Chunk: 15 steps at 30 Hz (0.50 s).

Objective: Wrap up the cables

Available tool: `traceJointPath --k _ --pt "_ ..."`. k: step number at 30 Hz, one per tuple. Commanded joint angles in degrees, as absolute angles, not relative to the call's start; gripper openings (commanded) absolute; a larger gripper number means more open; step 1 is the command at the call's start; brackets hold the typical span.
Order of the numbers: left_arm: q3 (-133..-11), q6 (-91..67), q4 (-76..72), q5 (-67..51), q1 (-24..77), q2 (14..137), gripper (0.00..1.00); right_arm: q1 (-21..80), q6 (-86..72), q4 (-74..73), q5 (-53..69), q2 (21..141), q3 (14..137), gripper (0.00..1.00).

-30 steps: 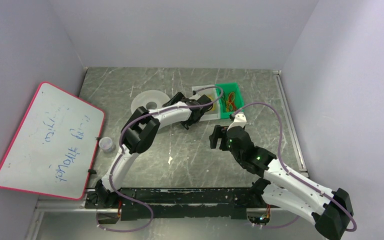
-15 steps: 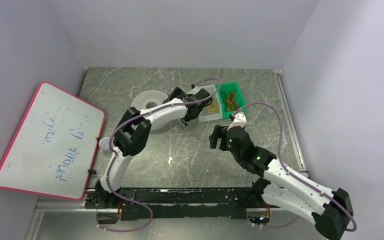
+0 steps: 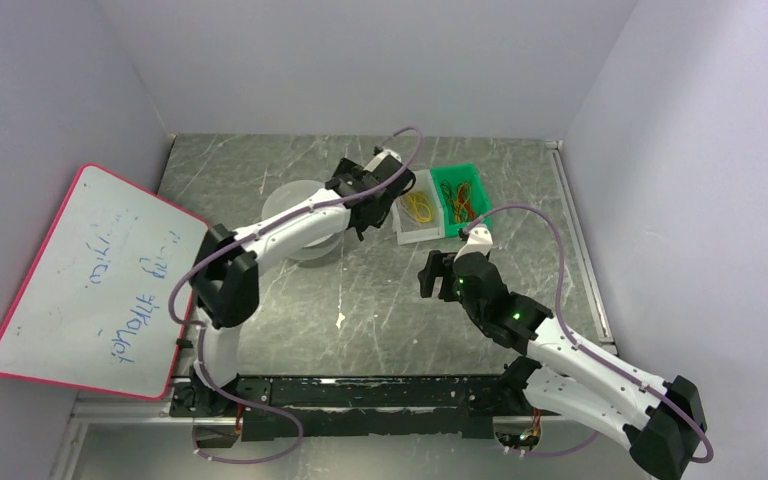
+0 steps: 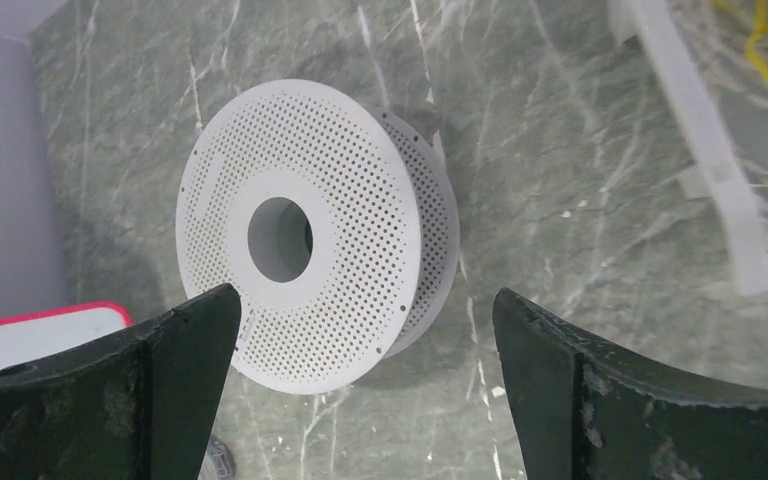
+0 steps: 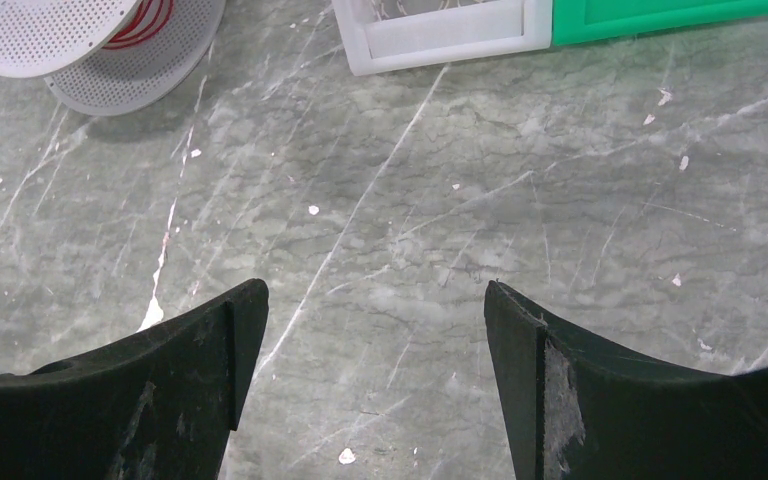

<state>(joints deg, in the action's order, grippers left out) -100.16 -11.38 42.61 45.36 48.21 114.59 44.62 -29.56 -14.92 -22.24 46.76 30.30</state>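
Observation:
A white perforated spool (image 4: 305, 235) lies on the marble table, with red cable (image 5: 145, 20) wound on its hub showing in the right wrist view. In the top view the spool (image 3: 295, 205) is partly hidden under my left arm. My left gripper (image 4: 365, 295) is open and empty, held above the spool's near right edge; it also shows in the top view (image 3: 352, 205). My right gripper (image 5: 375, 290) is open and empty over bare table; in the top view it (image 3: 428, 275) is at mid-table, below the trays.
A white tray (image 3: 418, 232) with yellow bands and a green tray (image 3: 457, 172) with red and orange bands stand right of the spool. A red-framed whiteboard (image 3: 95, 285) leans at the left. Grey walls enclose the table.
My left arm has raised and turned its gripper, moving it only slightly back; its elbow moved left. The right arm has not moved.

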Motion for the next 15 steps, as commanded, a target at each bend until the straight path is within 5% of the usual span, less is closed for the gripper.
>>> traceJointPath --k 1,15 --pt "-98.67 -13.17 39.32 38.44 47.29 107.99 0.99 44.28 -29.54 -15.78 -22.04 46.4 31.11 0.83" --pt "-81.41 -20.29 33.55 26.41 35.22 77.86 0.97 44.38 -28.38 -15.76 -20.1 47.64 32.66 0.83"
